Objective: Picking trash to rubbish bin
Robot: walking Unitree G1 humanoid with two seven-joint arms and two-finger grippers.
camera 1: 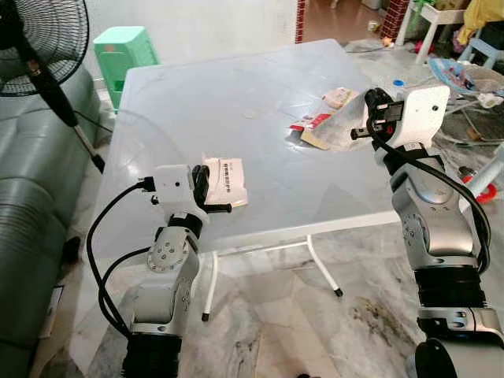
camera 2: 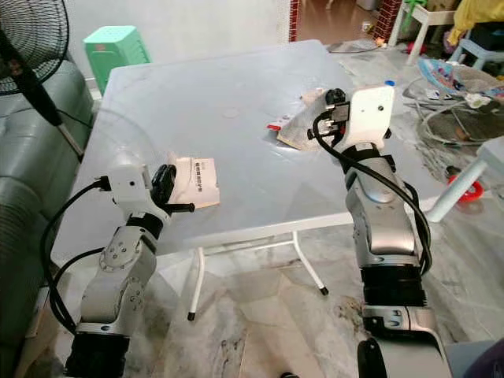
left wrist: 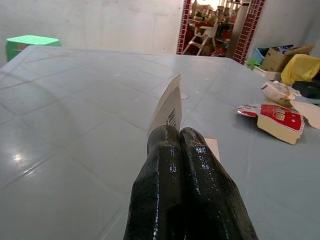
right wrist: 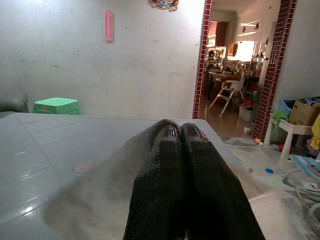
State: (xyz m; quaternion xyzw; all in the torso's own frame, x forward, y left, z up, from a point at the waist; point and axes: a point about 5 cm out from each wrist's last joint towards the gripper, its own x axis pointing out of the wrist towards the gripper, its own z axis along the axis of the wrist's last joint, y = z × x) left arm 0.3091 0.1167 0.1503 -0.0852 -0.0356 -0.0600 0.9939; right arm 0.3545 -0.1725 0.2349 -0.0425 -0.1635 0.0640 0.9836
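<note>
My left gripper (camera 1: 206, 184) is at the table's front left edge, shut on a white card with a barcode (camera 1: 226, 179). In the left wrist view the card (left wrist: 169, 107) sticks up edge-on from the closed fingertips (left wrist: 167, 137). My right gripper (camera 1: 361, 126) is over the table's right side with its fingers (right wrist: 167, 145) pressed together. A hazy translucent plastic sheet (camera 1: 344, 126) hangs around them and appears pinched. Beside it on the table lie a red and tan packet (camera 1: 313, 131) and a crumpled pale wrapper (camera 1: 340, 97).
The grey plastic table (camera 1: 236, 87) stands on white folding legs. A green stool (camera 1: 124, 49) is behind it, a standing fan (camera 1: 35, 47) and a grey sofa (camera 1: 31, 205) at the left. Clutter and cables (camera 1: 465, 87) cover the floor at the right.
</note>
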